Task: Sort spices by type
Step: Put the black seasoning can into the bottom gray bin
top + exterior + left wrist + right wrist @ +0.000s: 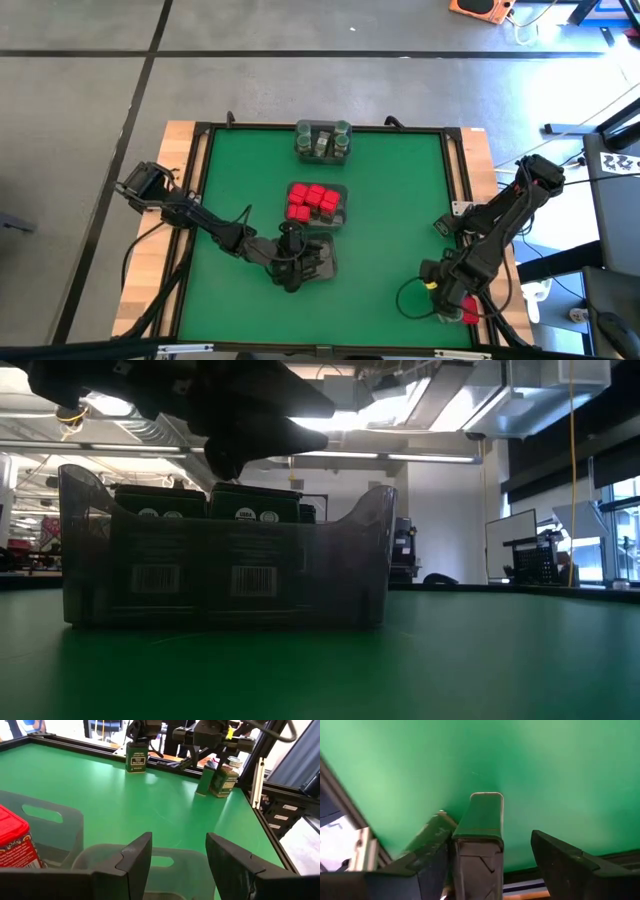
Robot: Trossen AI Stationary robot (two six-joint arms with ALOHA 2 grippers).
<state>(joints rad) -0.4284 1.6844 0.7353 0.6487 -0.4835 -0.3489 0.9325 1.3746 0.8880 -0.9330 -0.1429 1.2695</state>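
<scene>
Spices sorted partly into clear trays on green bench (390,200). Red boxes (313,200) grouped in middle tray (342,212); green-lidded jars (322,140) in far tray (300,150) by far edge; dark blocks (200,510) standing in near tray (225,575), seen close in low view.

Left gripper (177,862) over near tray, just near of red boxes, fingers (135,857) apart with nothing between them. From left wrist view, one red box (15,845) beside tray wall, one dark green-labelled tin (136,756) standing alone far across bench, two jars (220,777) near right rail.

Right gripper (485,855) low at near right corner of bench, beside rail. Green-topped dark container (480,832) between its fingers (427,852), touching one finger, other finger standing clear of it; grip not certain. Small red object (468,315) just beside that gripper in high view.
</scene>
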